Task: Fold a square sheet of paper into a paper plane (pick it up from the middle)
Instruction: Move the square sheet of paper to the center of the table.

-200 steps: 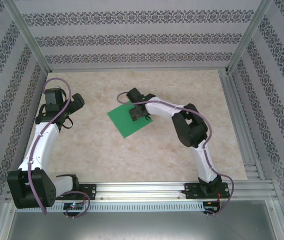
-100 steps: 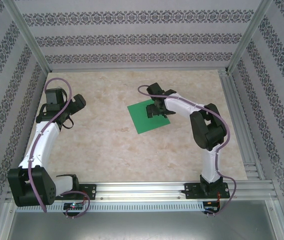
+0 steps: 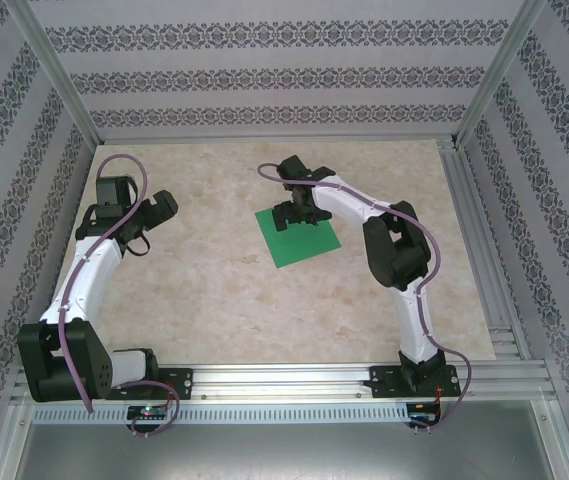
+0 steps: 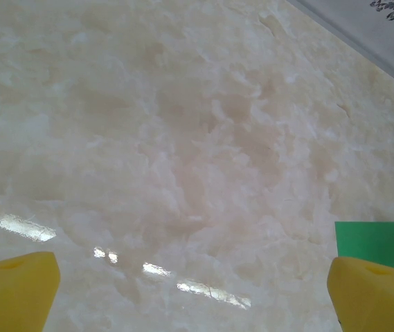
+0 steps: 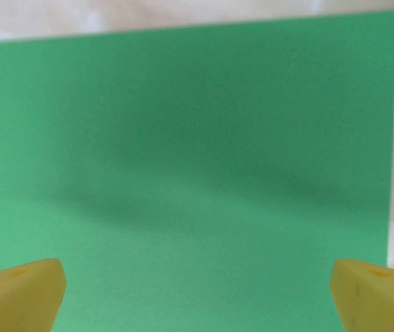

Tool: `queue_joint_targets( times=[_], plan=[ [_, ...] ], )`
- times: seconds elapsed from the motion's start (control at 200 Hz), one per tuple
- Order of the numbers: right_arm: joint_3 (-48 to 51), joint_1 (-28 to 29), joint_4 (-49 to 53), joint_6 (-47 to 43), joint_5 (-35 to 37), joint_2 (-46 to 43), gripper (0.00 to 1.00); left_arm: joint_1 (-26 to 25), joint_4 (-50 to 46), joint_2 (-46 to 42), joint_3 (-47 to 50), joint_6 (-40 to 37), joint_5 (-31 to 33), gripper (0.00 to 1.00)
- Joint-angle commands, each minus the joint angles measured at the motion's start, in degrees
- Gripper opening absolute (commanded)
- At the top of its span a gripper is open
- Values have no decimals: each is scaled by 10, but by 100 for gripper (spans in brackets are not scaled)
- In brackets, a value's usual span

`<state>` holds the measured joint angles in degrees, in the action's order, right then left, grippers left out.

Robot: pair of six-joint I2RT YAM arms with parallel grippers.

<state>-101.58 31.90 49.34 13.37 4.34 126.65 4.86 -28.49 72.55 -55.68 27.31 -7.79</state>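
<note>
square sheet of paper (image 5: 183,138) flat, below right gripper (image 5: 197,294) (fingers (image 5: 16,294) spread wide)

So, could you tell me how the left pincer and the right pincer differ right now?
The right pincer hangs over the square sheet of paper; the left pincer hangs over bare table, to the sheet's left. The right pincer's camera sees mostly green; the left pincer's catches just a green corner. Both are open and hold nothing.
</note>
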Motion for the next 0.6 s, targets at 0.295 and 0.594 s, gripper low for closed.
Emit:
queue_joint_targets(
  times=[0.295, 0.594],
  plan=[
    [-43, 5, 47, -24, -16, 55, 98, 6, -9, 5, -17, -16, -15, 100],
    [-38, 5, 58, -25, -16, 81, 96, 6, -11, 8, -19, -17, -16, 100]
  ],
)
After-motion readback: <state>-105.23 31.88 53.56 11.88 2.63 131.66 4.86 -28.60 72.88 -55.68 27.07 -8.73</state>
